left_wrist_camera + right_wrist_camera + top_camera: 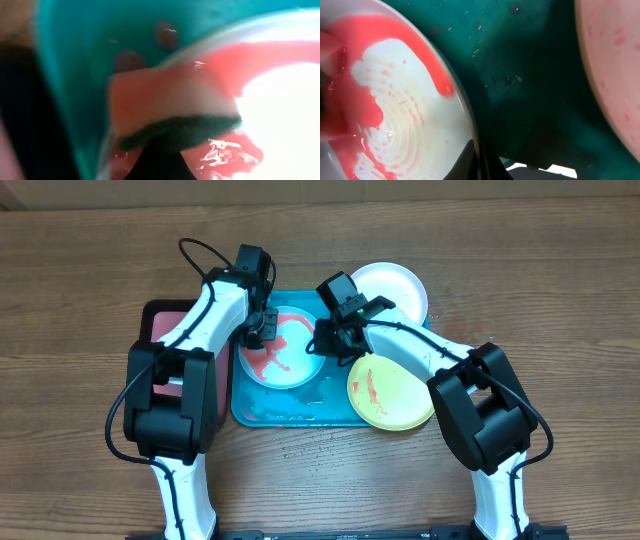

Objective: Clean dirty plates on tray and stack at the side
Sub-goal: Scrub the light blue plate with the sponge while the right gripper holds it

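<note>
1. Sitting inside the tray (300,412), the light blue plate (285,358) lies directly beneath the left tool (262,330). Its opposite rim is at the tip of the right tool (325,343). Red sauce smears much of its face.
2. It looks like thin, stiff plastic: light and not fragile. It is probably slippery where wet, so it could skate under a scrub unless it is steadied.
3. The rim is the place to take hold, since its raised lip gives an edge to pinch. The right tool appears clamped on that rim, with a dark finger (485,165) showing against it in the right wrist view.
4. The left tool appears closed on a sponge (170,107), pink with a dark scouring layer, pressed at the plate's edge farthest from the right tool.
5. Just behind the right tool, the yellow-green plate (395,395) overlaps the tray's rim and is flecked red. Just beside that tool, at the tray's far corner, is the white plate (392,283), with no smear I can make out.
6. Behind the left tool, under its arm, a pinkish-red tray (160,315) lies on the counter (560,280).
</note>
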You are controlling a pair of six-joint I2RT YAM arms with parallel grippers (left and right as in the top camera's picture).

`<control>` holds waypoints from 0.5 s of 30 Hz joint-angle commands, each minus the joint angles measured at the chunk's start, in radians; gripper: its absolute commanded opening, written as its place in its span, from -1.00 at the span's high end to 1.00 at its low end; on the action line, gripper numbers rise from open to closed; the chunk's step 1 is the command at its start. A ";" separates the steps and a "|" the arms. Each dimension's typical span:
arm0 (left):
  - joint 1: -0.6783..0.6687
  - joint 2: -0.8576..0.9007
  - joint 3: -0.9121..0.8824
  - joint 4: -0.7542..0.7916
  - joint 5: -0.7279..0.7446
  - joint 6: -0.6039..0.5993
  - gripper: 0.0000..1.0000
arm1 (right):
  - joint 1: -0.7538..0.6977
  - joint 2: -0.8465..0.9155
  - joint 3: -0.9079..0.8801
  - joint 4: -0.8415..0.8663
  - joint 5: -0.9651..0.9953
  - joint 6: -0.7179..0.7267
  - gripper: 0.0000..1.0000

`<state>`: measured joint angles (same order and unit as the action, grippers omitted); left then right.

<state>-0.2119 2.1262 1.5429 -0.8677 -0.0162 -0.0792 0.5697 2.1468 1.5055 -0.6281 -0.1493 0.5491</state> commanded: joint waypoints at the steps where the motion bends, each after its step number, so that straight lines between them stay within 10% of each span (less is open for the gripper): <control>1: -0.044 0.085 -0.037 -0.051 0.426 0.234 0.92 | -0.005 0.021 0.001 -0.009 0.010 -0.006 0.92; 7: -0.027 0.085 -0.030 -0.115 0.595 0.340 0.92 | -0.005 0.021 0.001 -0.009 0.010 -0.006 0.92; 15: 0.015 0.085 0.058 -0.187 -0.033 -0.127 0.92 | -0.005 0.021 0.001 -0.009 0.009 -0.006 0.92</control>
<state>-0.2153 2.1605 1.5757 -1.0126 0.3168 0.0170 0.5636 2.1468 1.5055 -0.6319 -0.1574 0.5396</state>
